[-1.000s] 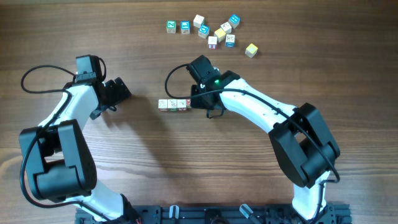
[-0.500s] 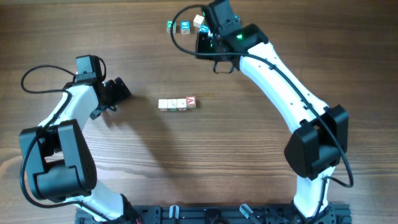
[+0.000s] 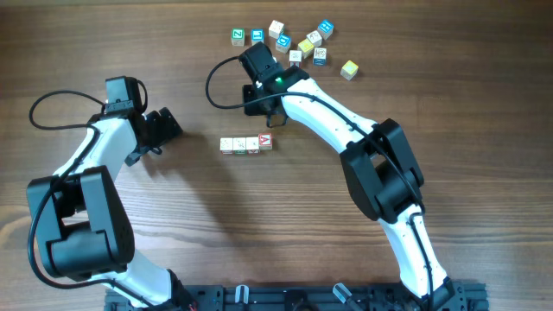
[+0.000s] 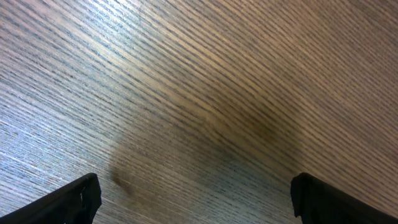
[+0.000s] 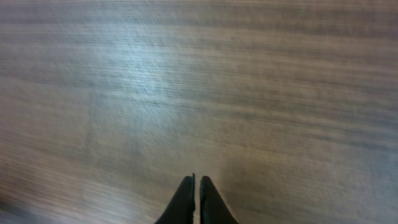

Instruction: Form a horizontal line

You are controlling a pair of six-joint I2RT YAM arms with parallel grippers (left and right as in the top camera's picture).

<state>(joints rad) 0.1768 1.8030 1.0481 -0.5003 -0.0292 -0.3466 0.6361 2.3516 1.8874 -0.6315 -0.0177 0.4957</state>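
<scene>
The short row of small pale wooden cubes has green and red marks, plus a red "A" cube at its right end. The scattered loose cubes mix teal, blue and white faces, and one plain yellow cube sits off by itself. The wooden table is brown with streaky grain.

On the table, the horizontal line lies near the middle, running left to right. The loose scatter of cubes sits behind it toward the far edge, slightly to the right and well apart. The right gripper hangs between the two, near the row's right end, while the left gripper is off to the row's left, apart from it
</scene>
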